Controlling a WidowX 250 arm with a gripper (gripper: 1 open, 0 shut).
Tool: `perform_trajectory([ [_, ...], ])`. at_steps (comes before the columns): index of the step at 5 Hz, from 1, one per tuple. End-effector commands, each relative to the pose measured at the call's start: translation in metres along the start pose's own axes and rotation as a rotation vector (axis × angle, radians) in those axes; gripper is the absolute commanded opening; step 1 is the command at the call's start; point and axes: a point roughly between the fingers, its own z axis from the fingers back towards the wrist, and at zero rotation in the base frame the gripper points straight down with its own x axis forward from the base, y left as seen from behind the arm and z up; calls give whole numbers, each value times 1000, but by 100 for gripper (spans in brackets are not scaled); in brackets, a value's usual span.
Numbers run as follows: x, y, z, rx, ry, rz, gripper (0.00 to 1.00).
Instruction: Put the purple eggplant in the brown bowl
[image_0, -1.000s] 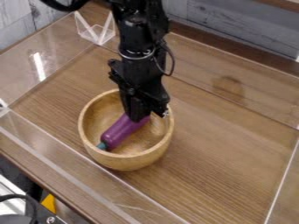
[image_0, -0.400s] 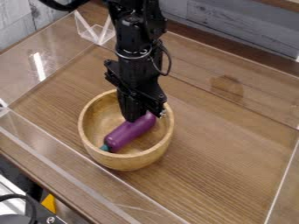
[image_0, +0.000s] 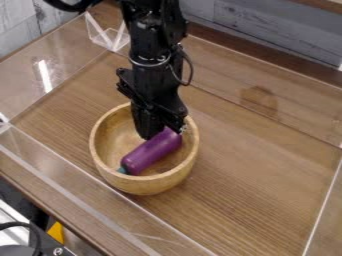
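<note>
The purple eggplant (image_0: 150, 151) lies tilted inside the brown bowl (image_0: 183, 167), which sits at the middle of the wooden table. Its lower, stem end rests near the bowl's front-left floor and its upper end points up to the right. My gripper (image_0: 163, 130) reaches straight down into the bowl from above. Its dark fingers are at the eggplant's upper end. The arm hides the back part of the bowl's inside.
Clear acrylic walls (image_0: 40, 70) ring the wooden table (image_0: 261, 130). A transparent stand (image_0: 110, 38) is at the back left. The table's front edge runs along the lower left.
The gripper has shifted slightly left and up inside the bowl. The eggplant's upper end has barely moved, and the eggplant lies at about the same slant.
</note>
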Motion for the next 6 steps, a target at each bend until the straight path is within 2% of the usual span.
perform_trajectory([
  [1,4,7,13,22,-51,21,0],
  [6,-3,15,11,36,-32,59,0],
])
